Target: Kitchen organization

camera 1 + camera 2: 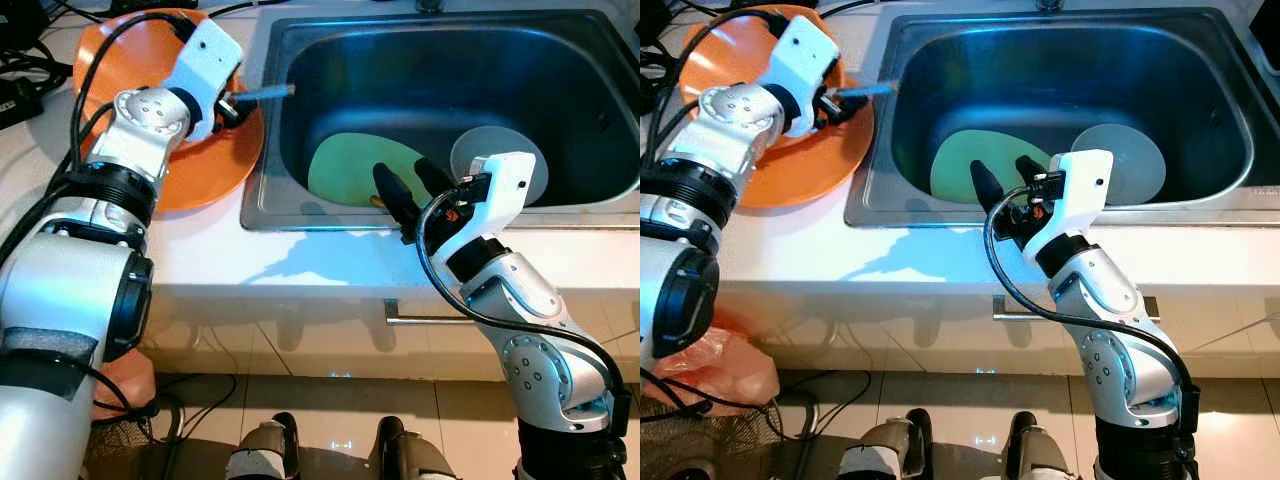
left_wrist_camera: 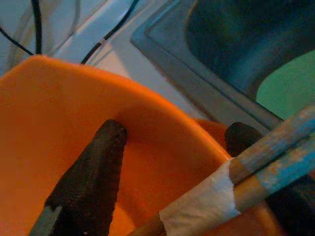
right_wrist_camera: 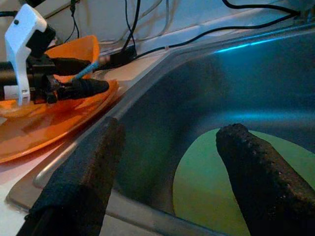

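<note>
Wooden chopsticks, taped together and blue-tipped, sit between my open left jaws over the orange bowl on the counter. My right jaws gape wide, empty, above the steel sink's green plate.

White tabletop runs in front of me w/ a stainless sink sunk into it; bluish light reflects off the steel and the tabletop edge. Below the edge, pale cabinet front w/ a metal handle bar. Floor is glossy beige tile, w/ glare spots. Black cables lie on the tabletop at far left, more trail on the floor by an orange-pink bag.
</note>
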Tool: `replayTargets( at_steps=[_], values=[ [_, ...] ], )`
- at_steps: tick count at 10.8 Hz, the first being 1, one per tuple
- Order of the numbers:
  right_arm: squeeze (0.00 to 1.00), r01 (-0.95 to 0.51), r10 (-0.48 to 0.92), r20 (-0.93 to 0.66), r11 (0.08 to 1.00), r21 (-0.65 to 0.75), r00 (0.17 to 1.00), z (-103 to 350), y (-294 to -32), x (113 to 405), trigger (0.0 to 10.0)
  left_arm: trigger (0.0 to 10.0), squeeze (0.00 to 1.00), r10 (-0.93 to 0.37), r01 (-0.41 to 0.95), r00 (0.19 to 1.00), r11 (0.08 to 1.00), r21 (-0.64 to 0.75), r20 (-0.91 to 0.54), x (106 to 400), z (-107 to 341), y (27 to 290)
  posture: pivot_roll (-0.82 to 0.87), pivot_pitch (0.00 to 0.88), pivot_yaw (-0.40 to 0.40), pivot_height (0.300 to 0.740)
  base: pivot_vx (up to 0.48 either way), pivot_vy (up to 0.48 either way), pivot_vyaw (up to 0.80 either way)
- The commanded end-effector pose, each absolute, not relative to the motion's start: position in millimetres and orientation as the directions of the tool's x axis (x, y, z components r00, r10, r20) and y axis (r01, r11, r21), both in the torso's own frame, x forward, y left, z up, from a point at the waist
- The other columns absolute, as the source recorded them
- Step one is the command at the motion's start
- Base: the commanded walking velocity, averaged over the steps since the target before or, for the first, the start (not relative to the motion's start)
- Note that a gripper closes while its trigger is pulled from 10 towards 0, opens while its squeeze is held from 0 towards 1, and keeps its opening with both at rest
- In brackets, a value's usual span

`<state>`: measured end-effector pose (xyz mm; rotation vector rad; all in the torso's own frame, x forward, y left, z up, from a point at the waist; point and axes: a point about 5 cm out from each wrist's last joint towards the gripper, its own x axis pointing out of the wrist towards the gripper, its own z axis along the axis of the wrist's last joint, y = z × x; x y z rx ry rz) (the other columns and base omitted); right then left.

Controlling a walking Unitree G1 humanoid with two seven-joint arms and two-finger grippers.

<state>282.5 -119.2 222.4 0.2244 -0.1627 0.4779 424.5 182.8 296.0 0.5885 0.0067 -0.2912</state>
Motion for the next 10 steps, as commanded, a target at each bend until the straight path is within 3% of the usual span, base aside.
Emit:
replayTargets(
  at_steps=[1, 6, 10],
  values=[
    [0.05, -0.476, 0.436, 0.220, 0.862, 0.176, 0.872, 225.2, -118.3, 282.5, 10.0, 0.0, 0.00, -0.248, 0.262, 0.964, 0.807, 0.529, -0.097, 423.8, 298.9, 191.0, 0.12, 0.249, 0.101, 0.740, 0.000, 0.000, 0.00],
    [0.04, -0.467, 0.425, 0.230, 0.866, 0.179, 0.876, 227.3, -119.5, 287.8, 10.0, 0.0, 0.00, -0.293, 0.278, 0.955, 0.827, 0.489, -0.046, 422.6, 312.0, 190.2, 0.12, 0.227, 0.094, 0.740, 0.000, 0.000, 0.00],
    [0.04, -0.497, 0.454, 0.240, 0.851, 0.167, 0.858, 230.7, -119.1, 295.4, 10.0, 0.0, 0.00, -0.370, 0.286, 0.924, 0.838, 0.465, 0.097, 418.7, 340.1, 184.0, 0.13, 0.191, 0.077, 0.740, 0.000, 0.000, 0.00]
  ],
)
